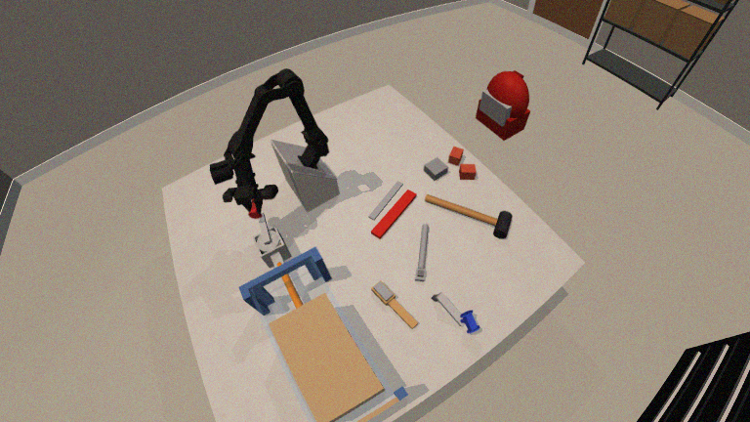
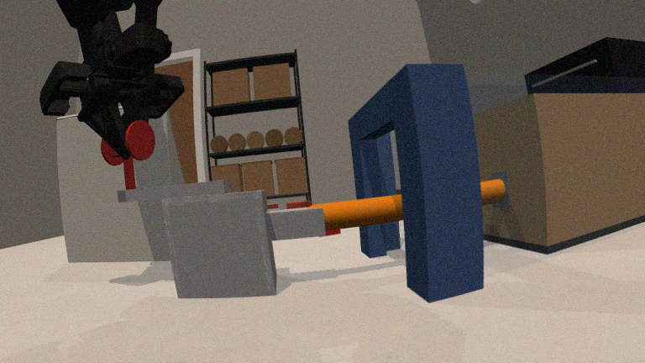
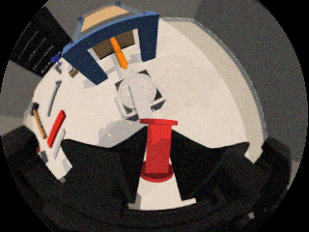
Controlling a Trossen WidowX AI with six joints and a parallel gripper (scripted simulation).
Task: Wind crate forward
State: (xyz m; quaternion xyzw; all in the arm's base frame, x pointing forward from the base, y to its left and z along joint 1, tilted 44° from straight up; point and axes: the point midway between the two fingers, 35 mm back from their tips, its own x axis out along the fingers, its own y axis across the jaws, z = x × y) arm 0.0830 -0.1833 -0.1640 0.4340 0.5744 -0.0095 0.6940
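My gripper (image 1: 254, 209) (image 2: 127, 149) is shut on the red grip (image 3: 158, 152) of the winch handle. The handle's grey arm (image 1: 265, 228) (image 2: 180, 189) (image 3: 141, 101) lies level across the top of the grey winch (image 1: 274, 255) (image 2: 218, 247); its key end is hidden. The orange strap (image 1: 292, 291) (image 2: 356, 212) (image 3: 119, 53) runs from the winch through the blue steel frame (image 1: 280, 273) (image 2: 444, 173) (image 3: 148, 44) to the crate. The brown crate (image 1: 326, 357) (image 2: 589, 159) sits flat inside the clear-panelled cubby, with a gap between its front and the frame.
Beside the winch and cubby lie a red bar (image 1: 394, 214), a grey strip (image 1: 385, 200), a mallet (image 1: 461, 209), a grey wrench (image 1: 423, 248), a brush (image 1: 400, 311) and a blue-knobbed tool (image 1: 469, 320). Small blocks (image 1: 467, 171) lie farther back. The grey arm base (image 1: 317, 190) stands behind.
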